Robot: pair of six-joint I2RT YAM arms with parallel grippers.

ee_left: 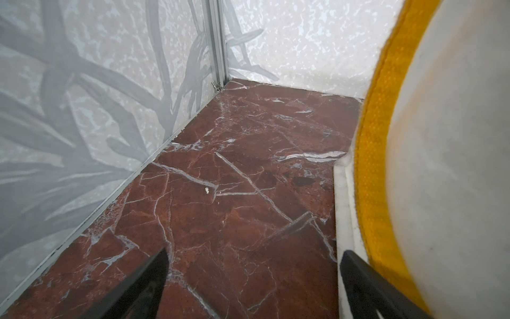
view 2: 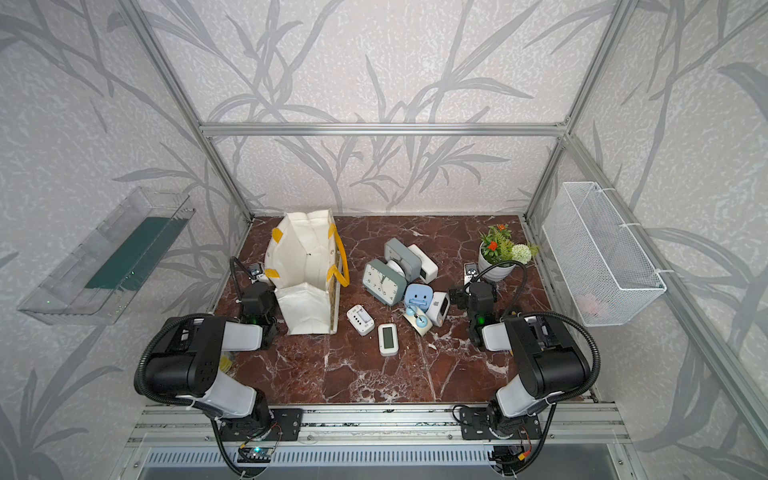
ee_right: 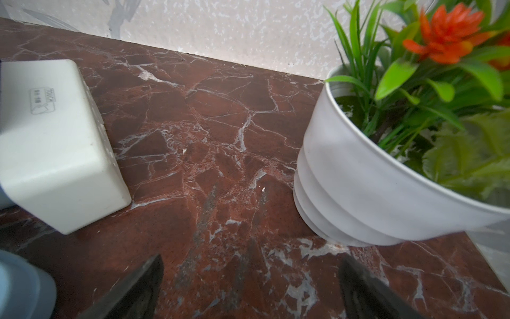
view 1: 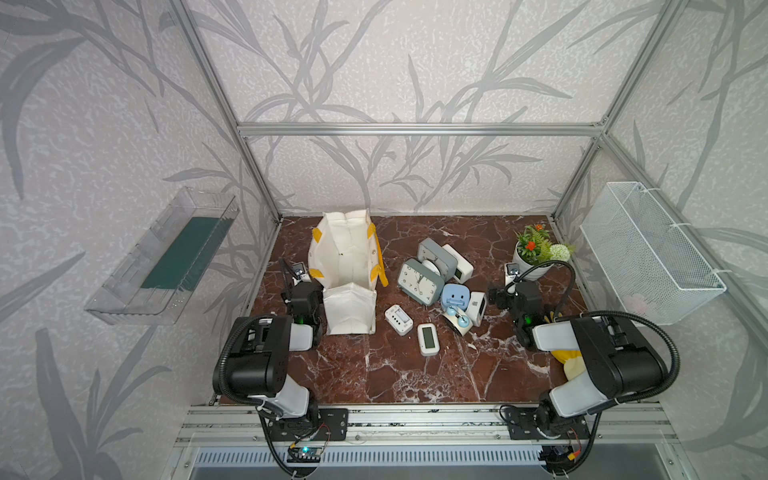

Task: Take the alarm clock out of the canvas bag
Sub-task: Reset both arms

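Hanging low over the tabletop (view 1: 415, 374), the left hand (ee_left: 254, 259) points toward 12 o'clock. Its fingers are spread wide with nothing between them. It sits at 9 o'clock of the canvas bag (view 1: 345, 257), just beside a yellow strap (ee_left: 372, 165). Whether the nearer finger touches the cloth cannot be settled.

The right hand (ee_right: 251, 262) is likewise spread and empty. It is low over bare marble, with a white boxy clock (ee_right: 55, 143) at its 10 o'clock and a plant pot (ee_right: 358, 179) at its 1 o'clock.

The bag stands at 10 o'clock of the tabletop, mouth up, and its near wall hides part of the inside. A grey alarm clock (view 1: 417, 280) lies outside it near centre, among other clocks. A yellow item (view 1: 567, 361) under the right forearm is mostly hidden and cannot be identified.
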